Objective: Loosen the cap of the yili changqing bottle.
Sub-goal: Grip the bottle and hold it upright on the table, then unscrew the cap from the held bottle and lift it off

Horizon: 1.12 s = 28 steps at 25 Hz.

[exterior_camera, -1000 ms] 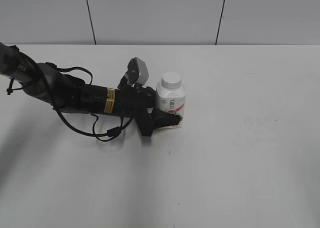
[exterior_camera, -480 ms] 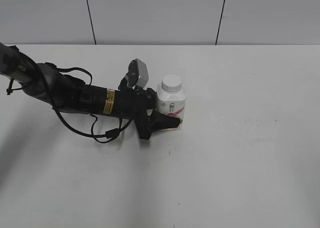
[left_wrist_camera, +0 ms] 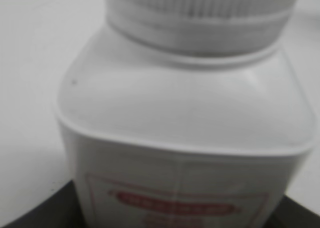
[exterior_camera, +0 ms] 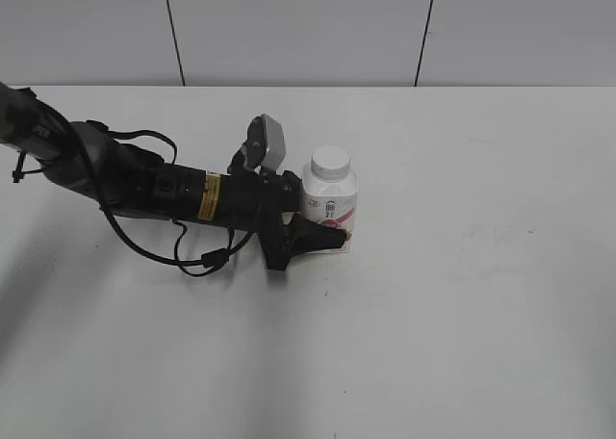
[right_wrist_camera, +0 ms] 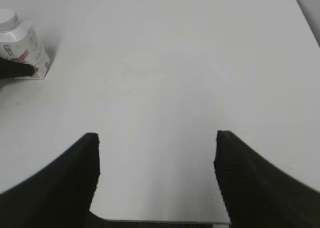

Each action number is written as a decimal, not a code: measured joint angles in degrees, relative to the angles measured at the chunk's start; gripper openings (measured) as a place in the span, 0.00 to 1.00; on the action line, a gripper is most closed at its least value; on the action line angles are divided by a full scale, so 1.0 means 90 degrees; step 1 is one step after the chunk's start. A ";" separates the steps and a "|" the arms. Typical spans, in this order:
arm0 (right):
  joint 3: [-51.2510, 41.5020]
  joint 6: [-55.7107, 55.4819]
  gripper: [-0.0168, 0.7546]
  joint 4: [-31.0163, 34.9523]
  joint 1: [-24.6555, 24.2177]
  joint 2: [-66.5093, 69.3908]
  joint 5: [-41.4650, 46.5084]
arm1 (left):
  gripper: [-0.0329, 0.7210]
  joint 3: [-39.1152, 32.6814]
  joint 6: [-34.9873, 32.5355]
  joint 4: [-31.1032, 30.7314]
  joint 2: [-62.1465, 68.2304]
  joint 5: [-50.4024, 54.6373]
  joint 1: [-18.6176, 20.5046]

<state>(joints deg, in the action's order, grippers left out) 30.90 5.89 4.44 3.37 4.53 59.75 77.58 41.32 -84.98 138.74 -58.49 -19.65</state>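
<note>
Nearest to us in the right wrist view, the right gripper (right_wrist_camera: 156,180) hangs over bare white table (right_wrist_camera: 165,78) with its 2 black fingers (right_wrist_camera: 60,180) spread wide and nothing between them; this arm does not appear in the exterior view. That same view catches the small white squarish bottle with the pink-red label (right_wrist_camera: 24,50) far off toward the table's left side, with a dark fingertip against its lower side.

In the exterior view, the left arm lies low across the table from the left edge, and the left gripper (exterior_camera: 322,229) is clenched around the bottle's lower body, 1 black finger (exterior_camera: 318,235) crossing the label in front. The bottle (exterior_camera: 329,200) stands upright near the middle of the table, somewhat toward the far edge, its long axis vertical and its neck pointing up. The small round white ribbed screw cap (exterior_camera: 330,162) sits on the neck, free of any finger.

Only the left wrist view shows the close detail: the bottle's sloped shoulders (left_wrist_camera: 185,103), the ribbed rim of the cap (left_wrist_camera: 200,3) and the blurred label below.
</note>
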 joint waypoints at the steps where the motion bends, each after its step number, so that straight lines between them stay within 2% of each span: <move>1: 0.0079 -0.0127 0.76 -0.0005 0.0000 0.0321 -0.0046 | 0.60 0.0000 0.0000 -0.0008 0.0000 -0.0002 0.0000; 12: 0.1686 -0.0654 0.76 0.0317 0.0000 0.4251 0.0055 | 0.60 0.0000 0.0000 -0.0063 0.0000 -0.0041 0.0000; 22: 0.3575 -0.0856 0.76 0.1424 0.0000 0.7003 0.0722 | 0.60 0.0000 -0.0005 -0.0069 0.0000 -0.0050 0.0000; 25: 0.4045 -0.1103 0.76 0.1515 0.0205 0.7690 0.0727 | 0.60 0.0000 -0.0005 -0.0075 0.0000 -0.0055 0.0000; 28: 0.4492 -0.1450 0.76 0.1421 0.0774 0.8298 0.0704 | 0.60 0.0000 -0.0005 -0.0075 0.0000 -0.0055 0.0000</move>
<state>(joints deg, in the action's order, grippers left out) 71.33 -7.17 17.23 10.33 79.22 66.08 77.58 41.27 -85.65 138.74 -58.98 -19.65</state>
